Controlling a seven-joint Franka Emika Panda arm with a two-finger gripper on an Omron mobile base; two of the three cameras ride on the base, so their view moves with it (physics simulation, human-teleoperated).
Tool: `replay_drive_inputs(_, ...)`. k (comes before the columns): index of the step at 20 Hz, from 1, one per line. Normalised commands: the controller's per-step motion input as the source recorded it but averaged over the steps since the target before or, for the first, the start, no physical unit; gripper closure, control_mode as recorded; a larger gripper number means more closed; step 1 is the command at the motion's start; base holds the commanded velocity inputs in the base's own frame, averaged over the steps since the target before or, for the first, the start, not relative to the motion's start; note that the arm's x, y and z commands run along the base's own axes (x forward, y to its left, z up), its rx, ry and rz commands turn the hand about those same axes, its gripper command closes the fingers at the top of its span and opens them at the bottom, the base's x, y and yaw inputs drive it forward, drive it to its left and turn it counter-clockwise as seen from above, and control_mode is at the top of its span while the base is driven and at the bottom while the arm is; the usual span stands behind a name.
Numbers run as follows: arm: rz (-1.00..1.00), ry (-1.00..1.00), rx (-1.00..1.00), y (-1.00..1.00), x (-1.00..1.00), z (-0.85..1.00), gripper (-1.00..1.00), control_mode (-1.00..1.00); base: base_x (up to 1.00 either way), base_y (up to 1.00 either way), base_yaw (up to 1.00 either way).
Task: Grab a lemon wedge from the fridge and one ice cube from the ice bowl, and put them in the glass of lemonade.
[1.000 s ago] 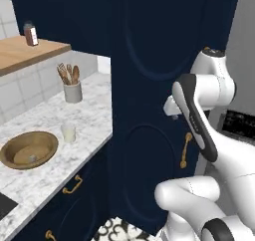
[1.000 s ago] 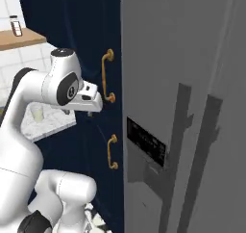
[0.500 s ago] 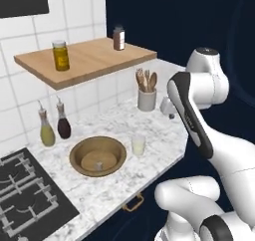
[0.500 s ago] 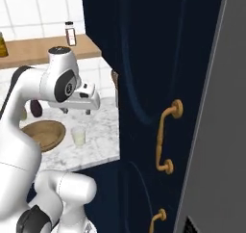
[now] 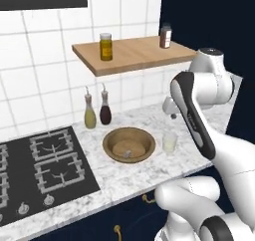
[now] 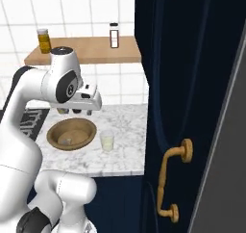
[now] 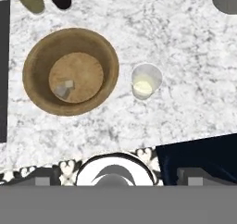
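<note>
Fingers (image 6: 91,112) spread, empty | ice bowl (image 7: 70,71) beside glass of lemonade (image 7: 145,81) | glass near counter edge

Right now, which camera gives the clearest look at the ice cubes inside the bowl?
The hand view: it looks straight down into the ice bowl, so the ice cubes sit unobstructed on its floor. Both base views see the bowl at a slant, with the cubes as a small pale fleck.

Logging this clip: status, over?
Gripper open, empty, high over counter. Ice bowl holds two cubes; glass of lemonade right beside it. Nothing between them.
</note>
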Motion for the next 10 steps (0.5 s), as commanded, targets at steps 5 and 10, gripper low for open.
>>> replay_drive_inputs(5, 0.00, 0.00, 0.00, 0.00, 0.00, 0.00, -1.00, 1.00, 0.34, 0.51, 0.48)
replay_drive_inputs(10, 0.00, 0.00, 0.00, 0.00, 0.00, 0.00, -1.00, 1.00, 0.15, 0.34, 0.13)
